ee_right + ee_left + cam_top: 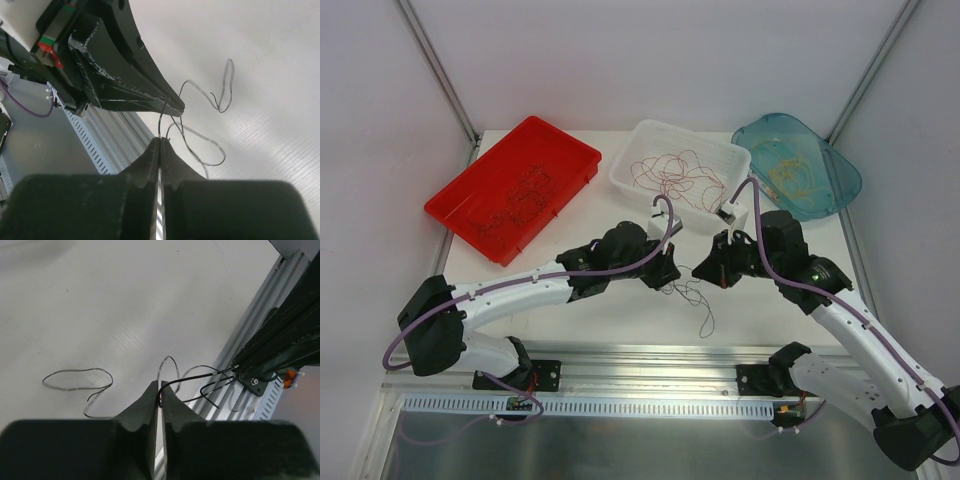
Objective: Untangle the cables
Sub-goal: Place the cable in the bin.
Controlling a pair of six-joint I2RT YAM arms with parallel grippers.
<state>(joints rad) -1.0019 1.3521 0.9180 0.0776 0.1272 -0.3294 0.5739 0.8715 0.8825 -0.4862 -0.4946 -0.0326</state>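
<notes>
Cables [670,170] of a red colour lay looped in the white tray [617,172]; dark cables [515,195] lay in the red tray [566,137] to the left of the white tray, and yellow cables [790,175] in the teal tray [847,170] to its right. One dark cable [698,298] was out on the counter [610,315], just in front of the white tray, and both hands had it; the left hand [670,272] was pinched shut on it, the wire coming out right at its fingertips in the left wrist view; the right hand [713,270] was likewise closed tight on the same cable, with no gap showing between its fingers. The two hands stood close together, nearly tip to tip, in front of the white tray; between and below them the cable curled into a few small loops, with a loose tail running away from the white tray toward the near edge of the counter.

The step in hand looked like drawing this one cable out straight; to do it well, the hands would want to part slowly, one toward the left of the white tray and one toward the right, with the pinch kept firm so the thin wire could not slip; whether the loops crossed in a real knot could not be told, so a pull should stop if a loop tightened rather than opened; the tail should be left free to slide on the counter.
</notes>
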